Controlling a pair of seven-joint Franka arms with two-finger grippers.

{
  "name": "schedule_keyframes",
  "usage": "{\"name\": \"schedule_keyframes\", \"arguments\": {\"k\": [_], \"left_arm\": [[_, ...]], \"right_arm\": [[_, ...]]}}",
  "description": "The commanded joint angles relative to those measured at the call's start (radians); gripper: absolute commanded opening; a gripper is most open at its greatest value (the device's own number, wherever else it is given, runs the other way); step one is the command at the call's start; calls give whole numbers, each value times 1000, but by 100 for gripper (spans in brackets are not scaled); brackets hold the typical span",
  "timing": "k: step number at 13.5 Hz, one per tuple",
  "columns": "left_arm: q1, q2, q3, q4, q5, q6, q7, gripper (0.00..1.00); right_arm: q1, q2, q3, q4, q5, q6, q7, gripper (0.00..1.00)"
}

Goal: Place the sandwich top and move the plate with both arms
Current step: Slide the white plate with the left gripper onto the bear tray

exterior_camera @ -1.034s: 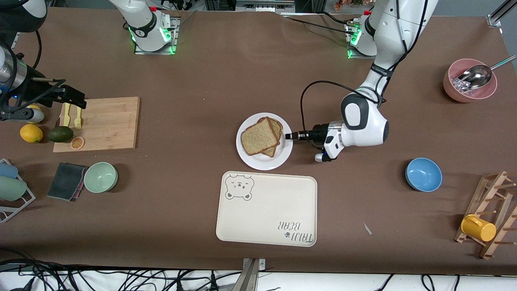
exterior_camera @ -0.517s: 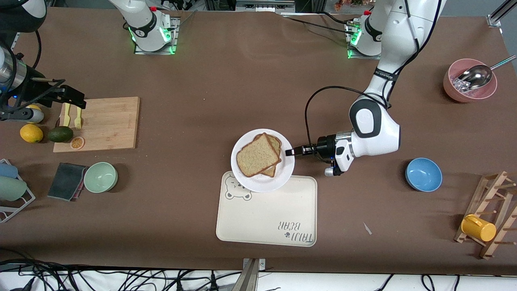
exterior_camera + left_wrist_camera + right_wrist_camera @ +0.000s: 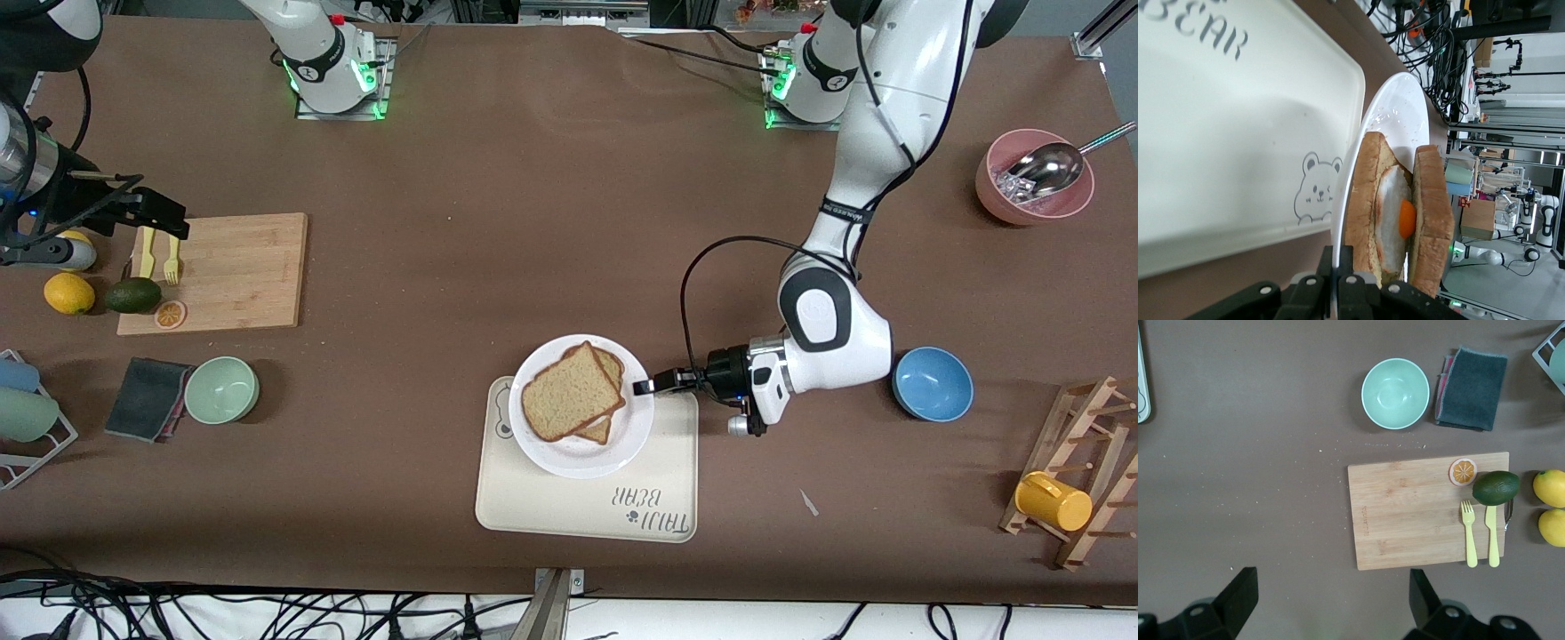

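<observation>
The white plate (image 3: pixel 580 460) carries the sandwich, with the brown sandwich top (image 3: pixel 569 402) lying askew on the lower slice. My left gripper (image 3: pixel 642 387) is shut on the plate's rim at the left arm's side and holds the plate over the bear end of the cream tray (image 3: pixel 569 508). In the left wrist view the left gripper (image 3: pixel 1339 257) pinches the plate (image 3: pixel 1395 113), and a fried egg (image 3: pixel 1405 219) shows under the sandwich top (image 3: pixel 1433 200). My right gripper (image 3: pixel 164 215) is open and empty, waiting over the cutting board's end; it also shows in the right wrist view (image 3: pixel 1331 587).
A wooden cutting board (image 3: pixel 231 267) holds a yellow fork and knife, an orange slice and an avocado (image 3: pixel 133 295). A green bowl (image 3: pixel 221 389) and dark cloth (image 3: pixel 147 397) lie nearer the camera. A blue bowl (image 3: pixel 932 384) sits beside the left arm's wrist. A pink bowl (image 3: pixel 1034 200) and mug rack (image 3: pixel 1080 471) stand at the left arm's end.
My left gripper has carried the plate with the sandwich toward the front camera, from the bare table to over the tray. The right arm has not moved.
</observation>
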Motion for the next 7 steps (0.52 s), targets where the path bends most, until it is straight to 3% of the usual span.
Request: {"name": "schedule_keyframes", "arguments": {"k": [1, 7], "left_arm": [[6, 120, 5, 150, -83, -30, 79, 0], [3, 253, 16, 245, -97, -29, 192, 0]], "right_arm": [[-5, -10, 1, -7, 2, -2, -9, 100], [-6, -10, 0, -7, 2, -2, -10, 100]]}}
